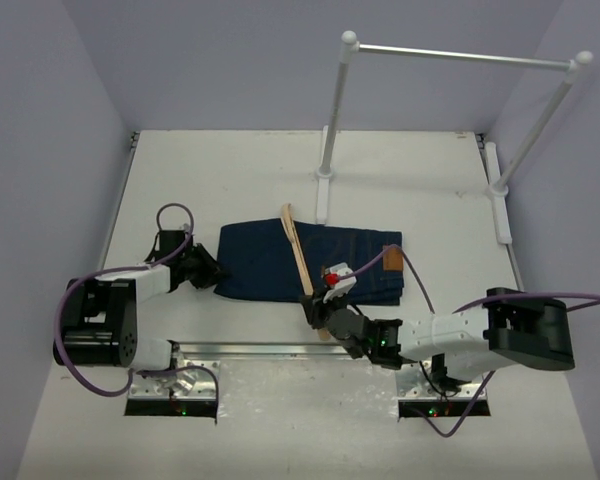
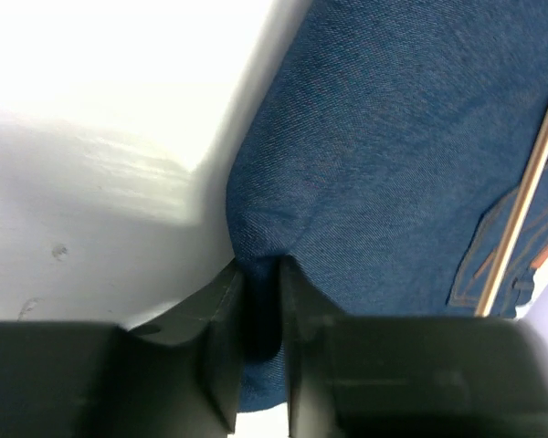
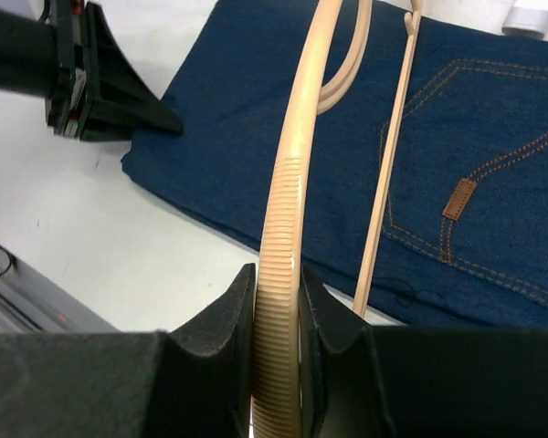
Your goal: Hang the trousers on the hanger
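Note:
The trousers (image 1: 270, 262), dark navy jeans folded flat, lie mid-table. They fill about half of the left wrist view (image 2: 402, 146) and show in the right wrist view (image 3: 475, 137) with a brown patch (image 3: 458, 198). The tan wooden hanger (image 1: 298, 255) is held over them. My left gripper (image 1: 214, 272) is shut on the trousers' left edge; a fold of denim sits between its fingers (image 2: 261, 301). My right gripper (image 1: 315, 308) is shut on the hanger's ribbed near end (image 3: 279, 274), just off the trousers' front edge.
A white metal rail (image 1: 460, 55) on two ball-topped posts stands at the back right of the table (image 1: 200, 170). Purple cables loop from both arms. A metal base strip (image 1: 250, 349) runs along the near edge.

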`<state>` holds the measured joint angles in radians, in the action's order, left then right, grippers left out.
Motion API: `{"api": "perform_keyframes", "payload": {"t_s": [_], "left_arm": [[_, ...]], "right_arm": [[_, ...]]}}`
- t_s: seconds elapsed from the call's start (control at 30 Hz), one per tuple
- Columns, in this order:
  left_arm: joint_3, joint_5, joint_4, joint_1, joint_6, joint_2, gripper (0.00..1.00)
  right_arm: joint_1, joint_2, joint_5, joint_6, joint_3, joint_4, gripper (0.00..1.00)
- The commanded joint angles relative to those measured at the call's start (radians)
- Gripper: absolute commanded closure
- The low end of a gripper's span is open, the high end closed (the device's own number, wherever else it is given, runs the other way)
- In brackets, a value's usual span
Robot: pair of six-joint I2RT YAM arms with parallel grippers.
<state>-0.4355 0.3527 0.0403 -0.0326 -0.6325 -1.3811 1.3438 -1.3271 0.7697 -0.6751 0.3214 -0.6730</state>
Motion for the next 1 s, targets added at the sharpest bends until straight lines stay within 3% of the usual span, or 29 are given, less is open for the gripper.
{"api": "perform_keyframes", "payload": {"t_s": [0.0,0.1,0.33,0.43,0.53,0.7,0.97], "left_arm": [[0.056,0.039,-0.009,0.002,0.019,-0.006,0.9],[0.085,0.085,-0.058,0.003,-0.002,0.017,1.0],[0.062,0.222,-0.042,0.02,-0.015,0.29,1.0],[-0.012,0.229,0.029,0.09,-0.033,0.407,1.0],[-0.107,0.196,0.06,0.222,-0.075,0.465,1.0],[-0.149,0.155,0.019,0.392,-0.11,0.398,1.0],[-0.171,0.108,-0.231,0.635,-0.21,0.184,1.0]], "right_arm": [[0.031,-0.047,0.229,-0.139,0.096,0.01,1.0],[0.031,-0.093,0.229,-0.269,0.125,0.116,1.0],[0.031,-0.197,0.158,-0.395,0.097,0.075,1.0],[0.031,-0.236,0.138,-0.41,0.091,0.032,1.0],[0.031,-0.311,0.089,-0.374,0.024,-0.195,1.0],[0.029,-0.331,0.071,-0.347,-0.022,-0.298,1.0],[0.029,-0.224,0.078,-0.287,-0.18,-0.463,1.0]]}}
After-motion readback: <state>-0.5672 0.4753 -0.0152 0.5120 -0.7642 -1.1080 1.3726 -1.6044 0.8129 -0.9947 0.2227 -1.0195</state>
